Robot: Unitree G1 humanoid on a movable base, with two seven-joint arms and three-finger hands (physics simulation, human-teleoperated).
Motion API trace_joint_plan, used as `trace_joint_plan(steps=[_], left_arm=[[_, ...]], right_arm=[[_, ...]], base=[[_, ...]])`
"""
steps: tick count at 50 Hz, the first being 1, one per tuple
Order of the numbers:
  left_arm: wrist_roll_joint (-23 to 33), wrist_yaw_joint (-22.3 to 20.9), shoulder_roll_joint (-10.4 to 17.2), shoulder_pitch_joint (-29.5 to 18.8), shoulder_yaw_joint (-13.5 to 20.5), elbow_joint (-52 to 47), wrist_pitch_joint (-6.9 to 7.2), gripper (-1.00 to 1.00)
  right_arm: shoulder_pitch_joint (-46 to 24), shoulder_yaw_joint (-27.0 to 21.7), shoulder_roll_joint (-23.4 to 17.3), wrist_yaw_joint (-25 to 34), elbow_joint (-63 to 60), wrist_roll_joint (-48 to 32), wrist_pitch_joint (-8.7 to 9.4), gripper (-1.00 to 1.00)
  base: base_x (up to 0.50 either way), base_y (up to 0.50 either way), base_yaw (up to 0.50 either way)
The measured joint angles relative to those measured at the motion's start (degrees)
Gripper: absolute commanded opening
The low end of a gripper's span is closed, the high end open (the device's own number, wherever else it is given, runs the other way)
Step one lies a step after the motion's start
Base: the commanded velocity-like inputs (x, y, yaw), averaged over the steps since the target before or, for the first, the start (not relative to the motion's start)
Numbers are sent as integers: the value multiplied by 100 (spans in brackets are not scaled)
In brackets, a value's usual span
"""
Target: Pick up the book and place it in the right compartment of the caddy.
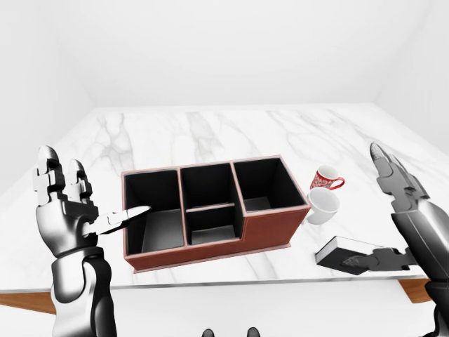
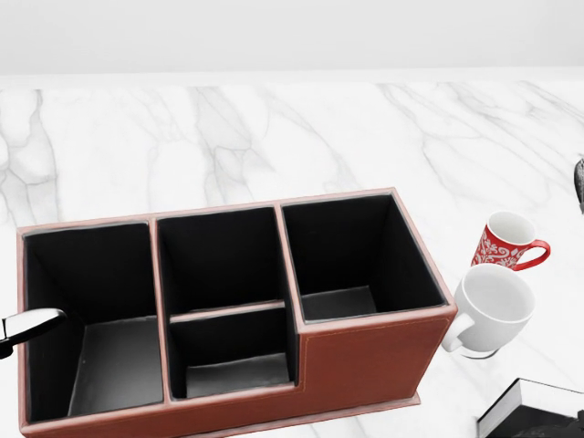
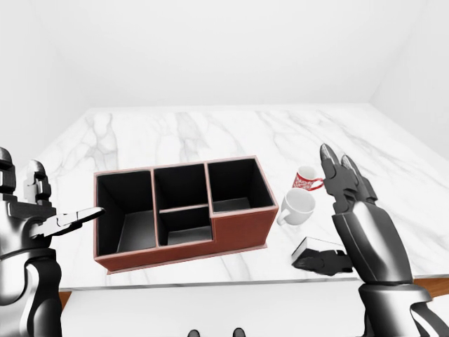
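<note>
The book [image 1: 342, 248], dark with white page edges, lies flat on the marble table at the lower right of the left-eye view, right of the caddy. Its corner shows at the bottom right of the head view [image 2: 522, 409]. The red-brown caddy [image 1: 270, 228] with black compartments stands mid-table; its right compartment [image 1: 269, 186] holds nothing. My right hand [image 1: 403, 210] is open, fingers raised above the book, thumb [image 1: 372, 261] low against the book's near edge. My left hand [image 1: 77, 203] is open, its thumb over the caddy's left rim.
A red patterned mug [image 1: 327, 177] and a white mug [image 1: 323, 206] stand close to the caddy's right end, above the book. The table's near edge [image 1: 210, 284] runs across the bottom of the left-eye view.
</note>
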Motion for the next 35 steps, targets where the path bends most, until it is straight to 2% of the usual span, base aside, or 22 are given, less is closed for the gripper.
trace_joint_plan(steps=[7,16,25,35], left_arm=[[18,-2,1,2,11,31,0,100],[19,4,5,3,20,34,0,100],[4,9,6,3,26,29,0,100],[7,11,6,2,26,23,0,100]], right_arm=[[435,-530,323,0,227,-235,0,100],[722,-833,526,0,769,-573,-16,100],[771,-843,494,0,1313,-961,0,100],[718,-790,269,0,1881,-1054,0,100]], base=[[0,0,0],[0,0,0],[0,0,0],[0,0,0]])
